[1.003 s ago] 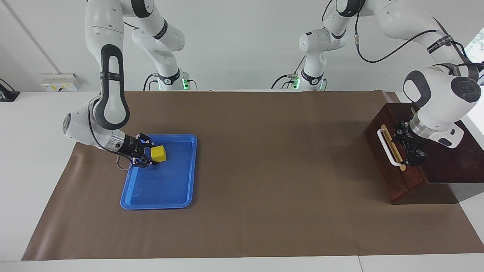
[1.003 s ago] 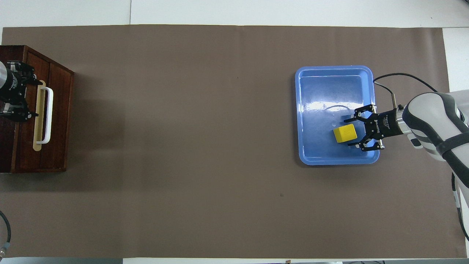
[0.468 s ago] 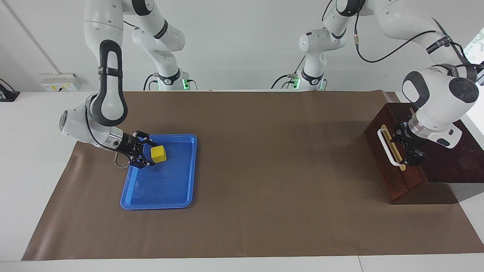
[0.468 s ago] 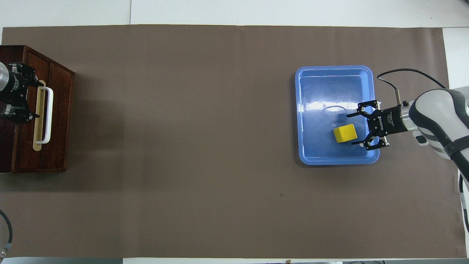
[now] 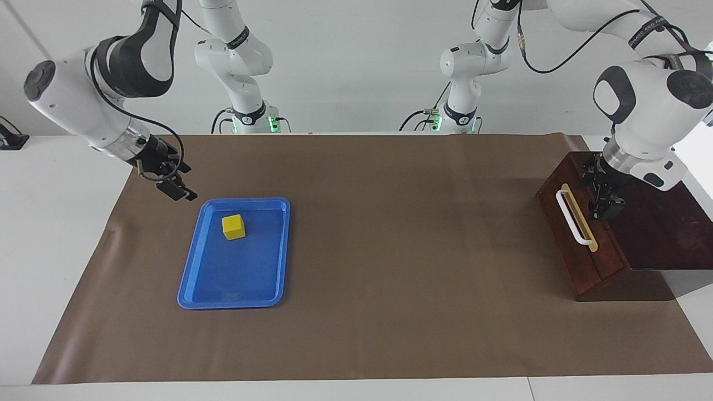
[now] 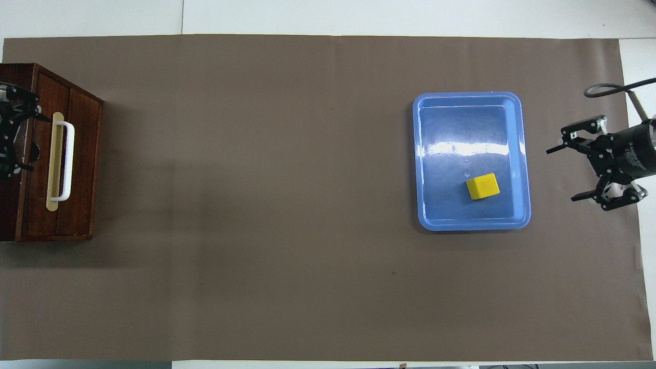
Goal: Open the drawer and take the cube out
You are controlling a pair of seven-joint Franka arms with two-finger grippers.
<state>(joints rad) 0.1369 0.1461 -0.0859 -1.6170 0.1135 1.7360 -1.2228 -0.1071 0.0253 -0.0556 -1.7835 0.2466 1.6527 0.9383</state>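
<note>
- Cube [image 5: 233,226] sits in blue tray [image 5: 196,281], in the half nearer the robots, toward right arm's end of the surface [image 5: 390,334]. Out of drawer already, by the look of it.
- Drawer [image 5: 590,262] at left arm's end, looks pushed shut, white handle [image 5: 572,218] on the front.
- Right end effector [image 5: 170,181] up in the air, over brown mat just beside the tray, fingers spread wide, holding nothing.
- Left end effector [image 5: 601,195] over the drawer box top, just beside the handle, fingers spread, nothing pinched.
- Cube prob. light + hard, flat sides, maybe a bit smooth. Best to pinch two flat sides across from each other, near the middle, not corners. Small enough to fit between the fingers.
- Handle looks stiff; hook or pinch the bar mid-way to pull straight.
- Facing view only: how high each end effector hangs, both arm bodies, the sloped drawer front.
- Overhead view only: right fingers [image 6: 584,196] plainly wide apart, small dark hole in box top by left end effector [image 6: 13,141], cube [image 6: 483,186] square to nothing, turned a bit in tray [image 6: 520,154].
</note>
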